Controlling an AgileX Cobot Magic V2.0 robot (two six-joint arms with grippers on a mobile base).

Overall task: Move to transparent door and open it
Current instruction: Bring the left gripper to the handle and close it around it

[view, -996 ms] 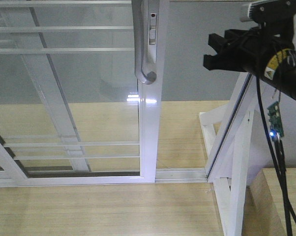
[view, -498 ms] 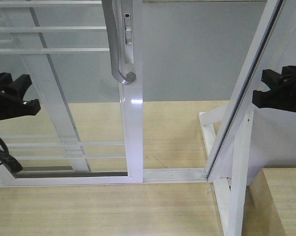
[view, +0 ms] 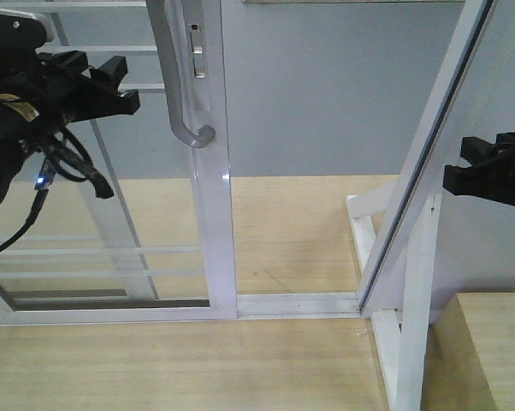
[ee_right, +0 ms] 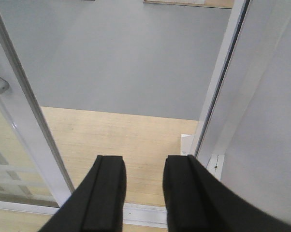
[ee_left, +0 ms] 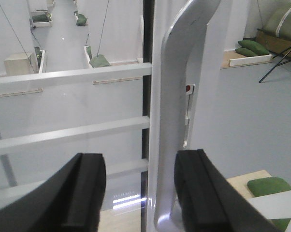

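Observation:
The transparent door (view: 215, 240) stands left of centre in the front view, a white-framed glass panel with thin horizontal bars. Its curved silver handle (view: 182, 86) hangs on the right stile. My left gripper (view: 125, 84) is open at handle height, just left of the handle and apart from it. In the left wrist view the handle (ee_left: 181, 96) rises between the open left gripper's (ee_left: 140, 191) fingers, nearer the right finger (ee_left: 198, 193). My right gripper (view: 456, 164) is open at the right edge, holding nothing. In the right wrist view it (ee_right: 143, 188) hovers over the doorway floor, the door's stile (ee_right: 29, 145) to its left.
A slanted white fixed frame (view: 420, 171) with a white brace (view: 364, 231) bounds the opening on the right. The floor track (view: 300, 304) runs across the threshold. A wooden box (view: 488, 342) sits at the lower right. Another white-framed panel (view: 91, 197) shows behind the glass.
The door's stile and handle have shifted left, widening the opening. My left arm came in from the left at handle height. My right arm dropped from upper right to the right edge.

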